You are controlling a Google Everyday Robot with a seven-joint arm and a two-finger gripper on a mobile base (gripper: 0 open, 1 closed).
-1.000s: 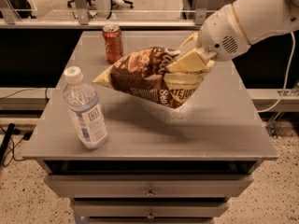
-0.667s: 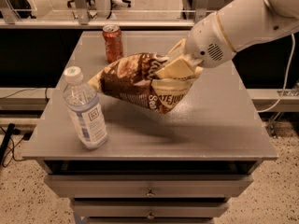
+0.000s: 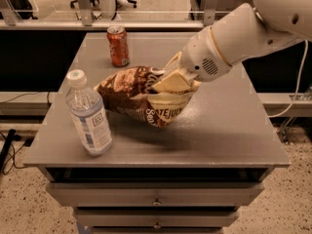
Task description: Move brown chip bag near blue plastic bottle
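The brown chip bag (image 3: pixel 131 91) is dark brown and crinkly with a tan-yellow end. It hangs tilted just above the middle of the grey table (image 3: pixel 224 130). My gripper (image 3: pixel 171 82) is opening at the bag's right end, its cream fingers (image 3: pixel 170 81) at the top. The white arm reaches in from the upper right. The blue plastic bottle (image 3: pixel 89 115) is clear with a white cap and white-blue label. It stands upright at the table's front left. The bag's left tip reaches behind the bottle's upper right.
An orange-red soda can (image 3: pixel 118 46) stands upright at the back left of the table. Drawers (image 3: pixel 156 195) sit below the table's front edge. Rails and chair legs show on the floor behind the table.
My gripper has carried the chip bag to the left and down, closer to the bottle and the table top. The bottle and the can have not moved.
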